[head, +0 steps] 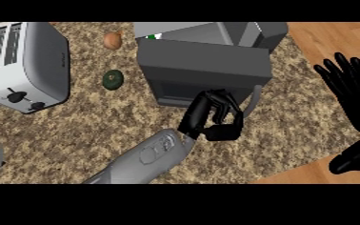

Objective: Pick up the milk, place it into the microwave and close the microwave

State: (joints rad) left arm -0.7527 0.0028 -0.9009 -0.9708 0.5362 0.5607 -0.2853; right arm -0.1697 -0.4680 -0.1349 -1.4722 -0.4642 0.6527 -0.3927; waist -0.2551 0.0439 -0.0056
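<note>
From my remote station, I saw the left hand (213,117) with its fingers curled, holding nothing that I could see, pressed against the lower front edge of the microwave door (204,71), which stood swung open toward me. The microwave (211,31) sat just beyond that hand, and a sliver of green and white, perhaps the milk (150,36), showed inside its cavity above the door's top edge; I could not tell more of it. The right hand (343,83) rested well off to the right of the left hand, fingers straight and spread, near the frame's edge. Far to the left of the left hand stood a toaster (35,66), and between it and the microwave lay a dark green round item (112,79) and a tan onion-like item (112,40) on the speckled table (84,128).
</note>
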